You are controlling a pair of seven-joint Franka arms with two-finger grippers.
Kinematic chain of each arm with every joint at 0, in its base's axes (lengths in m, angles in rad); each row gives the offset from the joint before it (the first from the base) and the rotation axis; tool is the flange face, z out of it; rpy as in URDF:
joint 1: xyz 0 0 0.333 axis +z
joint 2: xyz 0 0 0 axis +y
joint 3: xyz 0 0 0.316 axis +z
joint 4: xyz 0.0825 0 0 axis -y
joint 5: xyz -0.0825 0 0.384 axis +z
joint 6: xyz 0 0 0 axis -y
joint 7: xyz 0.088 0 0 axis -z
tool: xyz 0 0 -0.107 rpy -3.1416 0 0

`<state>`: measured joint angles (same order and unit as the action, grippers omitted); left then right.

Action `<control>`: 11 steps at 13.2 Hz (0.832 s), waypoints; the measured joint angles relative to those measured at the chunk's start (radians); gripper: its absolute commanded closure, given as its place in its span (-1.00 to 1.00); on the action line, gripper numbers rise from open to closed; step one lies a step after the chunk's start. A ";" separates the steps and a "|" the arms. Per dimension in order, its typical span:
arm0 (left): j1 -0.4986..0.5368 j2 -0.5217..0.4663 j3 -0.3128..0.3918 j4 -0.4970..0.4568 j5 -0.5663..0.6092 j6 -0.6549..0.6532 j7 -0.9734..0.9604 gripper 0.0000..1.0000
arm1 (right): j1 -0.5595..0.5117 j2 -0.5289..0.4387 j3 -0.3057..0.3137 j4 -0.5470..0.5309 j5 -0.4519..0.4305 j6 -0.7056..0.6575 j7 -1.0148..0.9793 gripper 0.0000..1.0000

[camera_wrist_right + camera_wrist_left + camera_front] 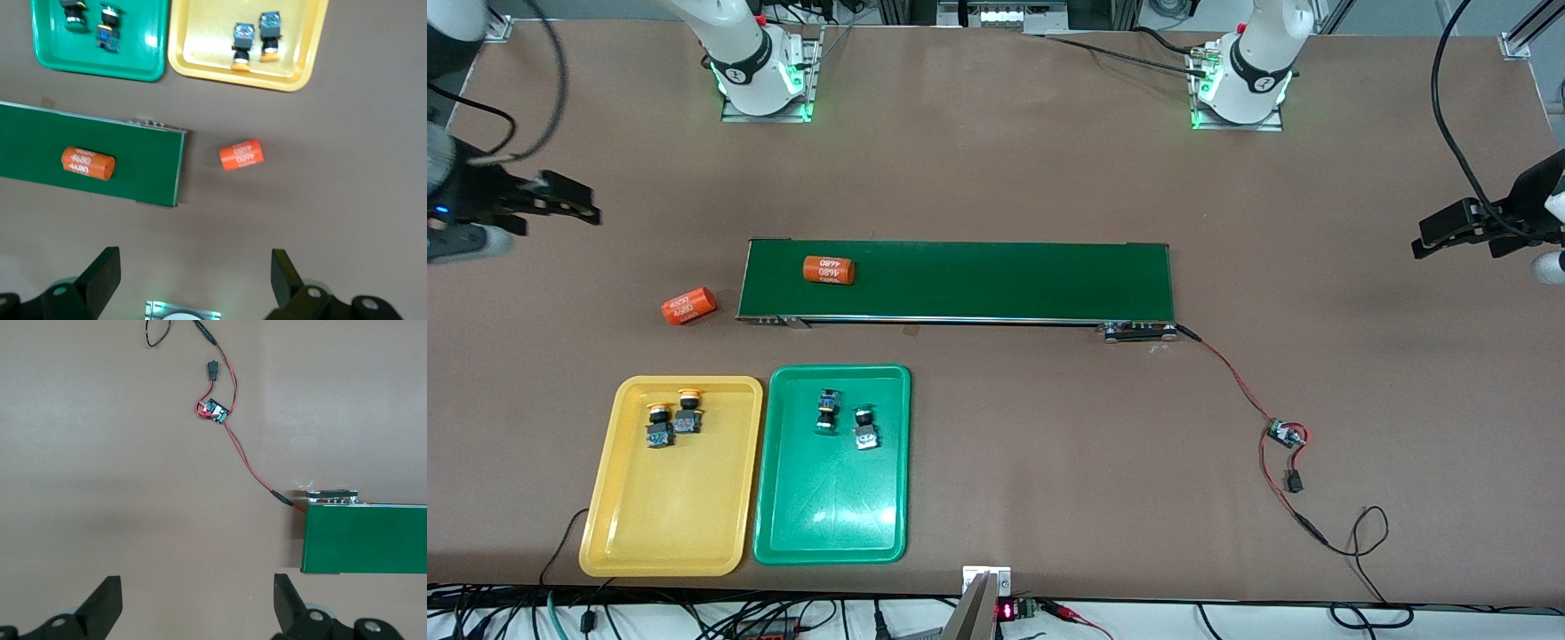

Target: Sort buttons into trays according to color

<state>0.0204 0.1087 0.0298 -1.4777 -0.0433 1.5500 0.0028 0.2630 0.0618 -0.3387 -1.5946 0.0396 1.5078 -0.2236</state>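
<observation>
Two yellow-capped buttons lie side by side in the yellow tray. Two green-capped buttons lie in the green tray beside it. The right wrist view shows both trays, yellow tray and green tray, with the buttons in them. My right gripper hangs open and empty over bare table at the right arm's end. Over bare table at the left arm's end, my left gripper is open and empty too.
A long dark-green conveyor belt crosses the table's middle with one orange cylinder on it. Another orange cylinder lies on the table beside its end. Red wires and a small circuit board trail from the belt's left-arm end.
</observation>
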 measured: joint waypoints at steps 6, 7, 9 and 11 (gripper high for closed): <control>0.003 0.000 0.004 -0.001 0.000 0.026 0.000 -1.00 | -0.150 0.011 0.126 -0.017 -0.048 -0.010 -0.017 -1.00; 0.003 0.000 0.004 -0.001 0.000 0.027 0.000 -1.00 | -0.150 0.010 0.126 -0.017 -0.048 -0.014 -0.017 -1.00; 0.003 0.000 0.004 -0.001 0.000 0.028 0.000 -1.00 | -0.151 0.010 0.127 -0.017 -0.048 -0.021 -0.017 -1.00; 0.003 0.000 0.004 -0.001 0.000 0.027 0.000 -1.00 | -0.151 0.010 0.132 -0.017 -0.048 -0.024 -0.017 -1.00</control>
<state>0.0234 0.1091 0.0334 -1.4787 -0.0433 1.5775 0.0028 0.1123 0.0722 -0.2070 -1.6119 -0.0084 1.4841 -0.2408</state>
